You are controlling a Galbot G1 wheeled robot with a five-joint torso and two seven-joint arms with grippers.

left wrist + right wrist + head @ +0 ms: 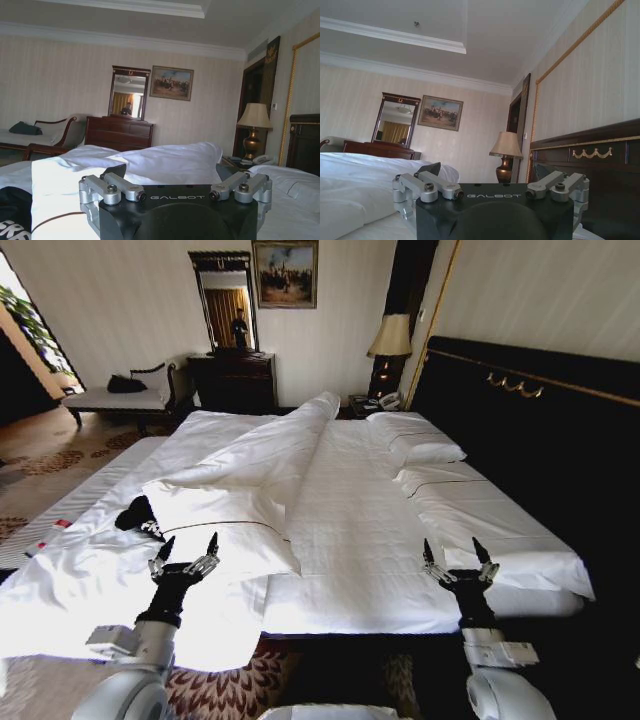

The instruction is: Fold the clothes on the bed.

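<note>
Pincers both spread wide and empty, raised over the near edge of the bed (350, 530), apparently staged for a reach. Left pincer (185, 552) hovers above the turned-back duvet (250, 475); right pincer (457, 558) is over bare sheet. Black T-shirt (138, 515) lies crumpled on the bed, partly tucked under the pillow on the duvet, just beyond and left of the left pincer, well apart from the right.

Both arms reach forward, left tool (187, 546) and right tool (456, 552) held level, fingers spread wide apart.
</note>
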